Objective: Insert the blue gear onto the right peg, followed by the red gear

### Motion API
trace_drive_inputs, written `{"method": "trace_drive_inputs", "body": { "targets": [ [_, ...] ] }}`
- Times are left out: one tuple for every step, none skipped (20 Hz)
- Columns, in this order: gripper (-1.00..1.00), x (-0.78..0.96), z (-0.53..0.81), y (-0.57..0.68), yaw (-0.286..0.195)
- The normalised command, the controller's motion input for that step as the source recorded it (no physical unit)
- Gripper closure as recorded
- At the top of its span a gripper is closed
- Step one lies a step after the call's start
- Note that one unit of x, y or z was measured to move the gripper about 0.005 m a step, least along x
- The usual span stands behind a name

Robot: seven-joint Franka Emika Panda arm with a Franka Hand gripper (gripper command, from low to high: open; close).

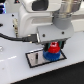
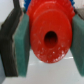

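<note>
The red gear point(image 2: 50, 36) is being gripped by the gripper point(image 1: 51, 46) over the blue gear point(image 1: 50, 55), seemingly already seated on the plate point(image 1: 35, 58), so only red's insertion is being awaited.

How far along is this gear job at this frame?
Done: the blue gear already sits on the plate. In hand: the gripper is shut on the red gear, held directly above the blue one. Left: seating and releasing the red gear. The right peg is hidden.

The thin dark right peg is hidden. The wide bright-blue toothed gear point(image 1: 50, 55) shows only partly beneath the small red gear point(image 1: 53, 48); the wrist view is blurred.
</note>
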Motion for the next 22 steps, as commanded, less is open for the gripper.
{"method": "trace_drive_inputs", "body": {
  "targets": [
    [1.0, 0.35, 0.14, -0.15, 0.0],
    [1.0, 0.28, -0.06, -0.03, 0.0],
    [1.0, 0.19, -0.12, -0.02, 0.0],
    [1.0, 0.41, -0.03, 0.09, 0.0],
    [1.0, 0.24, 0.02, 0.01, 0.0],
    [1.0, 0.2, -0.05, 0.02, 0.0],
    [1.0, 0.23, -0.04, 0.02, 0.0],
    [1.0, 0.18, 0.12, 0.03, 0.0],
    [1.0, 0.15, 0.11, 0.01, 0.0],
    [1.0, 0.15, 0.0, 0.02, 0.0],
    [1.0, 0.14, 0.01, 0.1, 0.0],
    [1.0, 0.16, 0.02, 0.07, 0.0],
    [-1.0, 0.09, 0.28, 0.12, 0.0],
    [-1.0, 0.06, 0.49, 0.18, 0.0],
    [-1.0, -0.01, 0.61, 0.22, 0.0],
    [-1.0, 0.02, 0.15, 0.16, 0.0],
    [-1.0, 0.0, 0.7, 0.19, 0.0],
    [-1.0, -0.03, 0.45, 0.16, 0.0],
    [-1.0, 0.01, 0.64, 0.2, 0.0],
    [-1.0, 0.05, 0.65, 0.16, 0.0],
    [1.0, 0.07, 0.02, 0.09, 0.0],
    [-1.0, 0.01, 0.53, 0.15, 0.0]
  ]
}}
